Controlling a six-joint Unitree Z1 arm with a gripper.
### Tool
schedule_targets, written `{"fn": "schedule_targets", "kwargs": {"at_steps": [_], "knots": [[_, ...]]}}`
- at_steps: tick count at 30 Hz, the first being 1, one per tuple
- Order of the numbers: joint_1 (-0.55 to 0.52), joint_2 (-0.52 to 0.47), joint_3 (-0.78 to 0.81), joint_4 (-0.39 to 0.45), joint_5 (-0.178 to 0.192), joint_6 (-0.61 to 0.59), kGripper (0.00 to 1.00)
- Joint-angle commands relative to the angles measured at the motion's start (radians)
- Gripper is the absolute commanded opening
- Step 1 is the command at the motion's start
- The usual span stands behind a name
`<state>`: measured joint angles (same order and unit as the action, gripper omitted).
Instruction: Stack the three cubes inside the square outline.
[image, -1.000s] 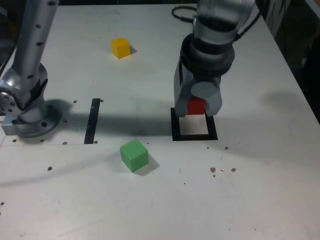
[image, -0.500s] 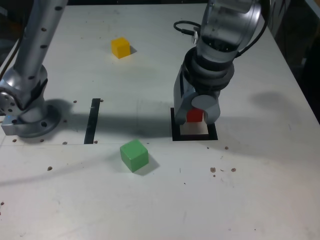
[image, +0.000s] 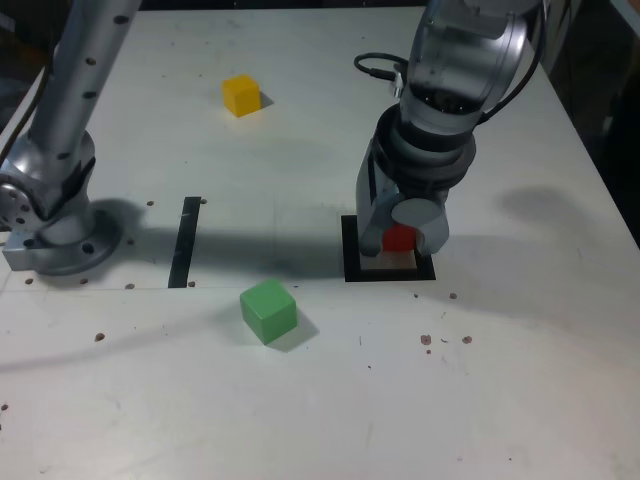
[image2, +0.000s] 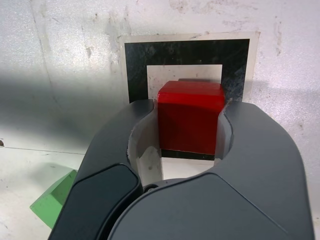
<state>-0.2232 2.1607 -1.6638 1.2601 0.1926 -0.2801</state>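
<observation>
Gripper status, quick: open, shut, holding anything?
Gripper: shut on the red cube, over the square outline; whether the cube touches down cannot be told.
</observation>
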Motion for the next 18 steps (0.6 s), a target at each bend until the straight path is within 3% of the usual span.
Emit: {"fn": "schedule_targets", "kwargs": {"at_steps": [1,9,18], "knots": [[0.0,0.004,0.004,0.001,-0.001,0.003,0.39],[0.0,0.004,0.007,0.01,-0.004,0.004,0.58],[0.0,0.003,0.024,0.006,-0.017,0.003,0.7]]}}
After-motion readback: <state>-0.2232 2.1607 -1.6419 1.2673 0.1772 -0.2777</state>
